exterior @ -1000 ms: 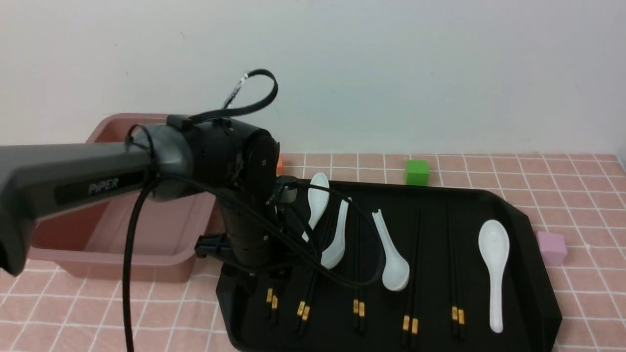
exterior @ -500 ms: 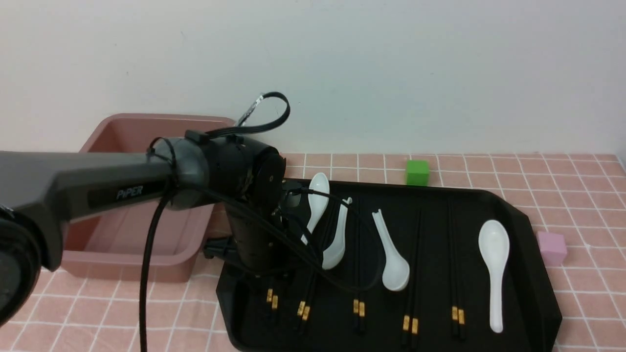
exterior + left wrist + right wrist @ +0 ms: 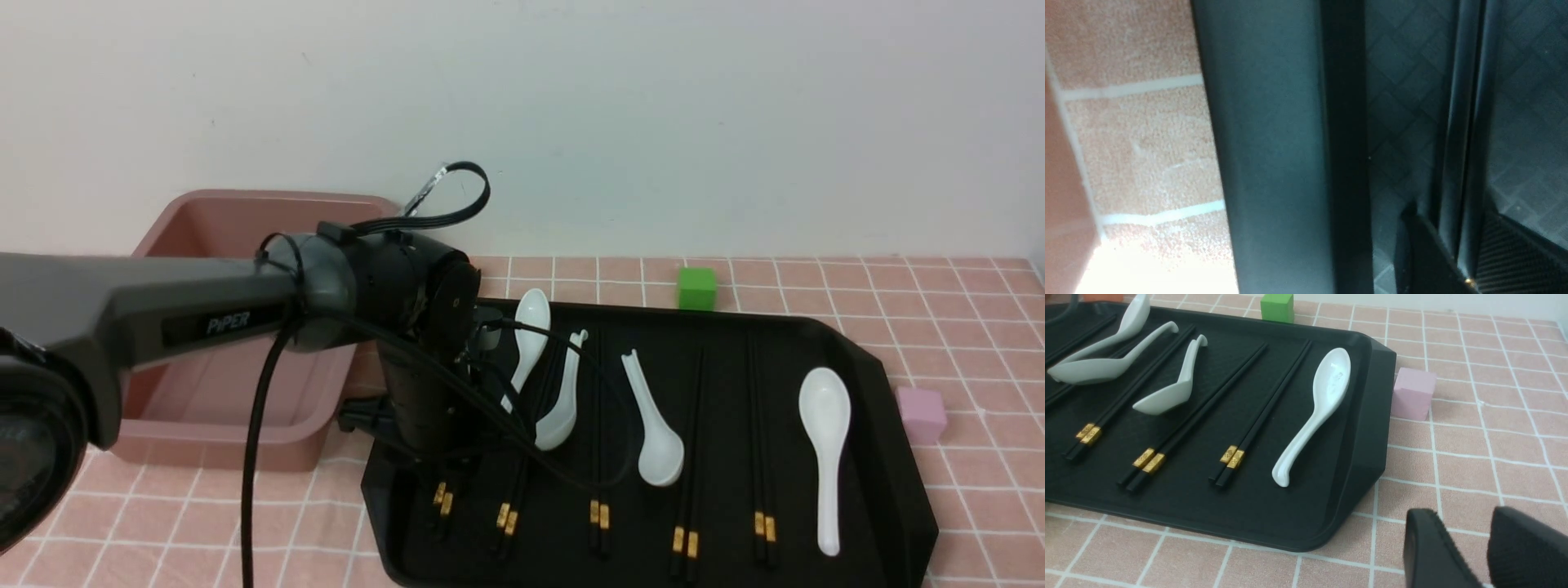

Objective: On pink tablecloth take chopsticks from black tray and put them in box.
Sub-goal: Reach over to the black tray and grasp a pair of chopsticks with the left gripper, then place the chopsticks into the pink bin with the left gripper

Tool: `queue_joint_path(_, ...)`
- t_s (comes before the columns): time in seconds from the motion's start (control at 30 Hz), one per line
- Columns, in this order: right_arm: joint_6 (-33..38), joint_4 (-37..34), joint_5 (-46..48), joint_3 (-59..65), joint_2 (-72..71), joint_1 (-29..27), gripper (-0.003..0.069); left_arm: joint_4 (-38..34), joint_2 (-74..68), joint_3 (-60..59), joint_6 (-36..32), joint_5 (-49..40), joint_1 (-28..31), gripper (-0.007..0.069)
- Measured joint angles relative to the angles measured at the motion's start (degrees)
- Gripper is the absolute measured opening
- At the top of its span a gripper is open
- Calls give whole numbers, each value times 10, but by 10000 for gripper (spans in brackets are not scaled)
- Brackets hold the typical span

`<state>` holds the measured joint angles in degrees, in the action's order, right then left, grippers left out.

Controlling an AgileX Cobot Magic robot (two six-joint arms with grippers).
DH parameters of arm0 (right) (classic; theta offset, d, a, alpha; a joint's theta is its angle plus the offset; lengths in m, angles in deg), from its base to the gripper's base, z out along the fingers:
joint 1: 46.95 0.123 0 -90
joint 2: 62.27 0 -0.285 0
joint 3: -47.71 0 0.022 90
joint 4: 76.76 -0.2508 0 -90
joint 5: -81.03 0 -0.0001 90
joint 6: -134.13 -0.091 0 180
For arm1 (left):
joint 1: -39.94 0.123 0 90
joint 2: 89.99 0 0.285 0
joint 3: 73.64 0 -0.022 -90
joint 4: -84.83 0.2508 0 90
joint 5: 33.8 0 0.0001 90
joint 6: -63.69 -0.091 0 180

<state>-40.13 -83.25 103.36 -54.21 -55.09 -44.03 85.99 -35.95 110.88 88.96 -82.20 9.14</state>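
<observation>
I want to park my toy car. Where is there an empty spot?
Bare pink tablecloth lies right of the black tray, past the pale pink cube, and behind the tray, right of the green cube. More lies in front of the box. The tray is crowded: chopsticks, white spoons, and the left arm.

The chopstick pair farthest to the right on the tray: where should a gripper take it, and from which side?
Mid-shaft, from straight above, jaws closing across both sticks. The chopstick pair lies flat on the tray, its sticks side by side, close together, so one pinch probably takes both. Bare tray shows either side there; the white spoon lies apart to its right.
</observation>
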Motion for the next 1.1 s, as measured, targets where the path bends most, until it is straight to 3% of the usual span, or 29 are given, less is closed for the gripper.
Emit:
queue_joint_path(0.13, 0, 0, 0, 0, 0, 0, 240, -1, 0, 0, 11, 0, 0, 129)
queue_joint_path(0.47, 0, 0, 0, 0, 0, 0, 240, -5, 11, -1, 13, -15, 0, 129)
queue_joint_path(0.8, 0, 0, 0, 0, 0, 0, 240, 6, 202, -5, -22, -34, -20, 129)
queue_joint_path(1.0, 0, 0, 0, 0, 0, 0, 240, 48, 242, -7, -39, -74, 77, 129)
queue_joint_path(1.1, 0, 0, 0, 0, 0, 0, 240, 63, 221, -18, -59, -75, 157, 129)
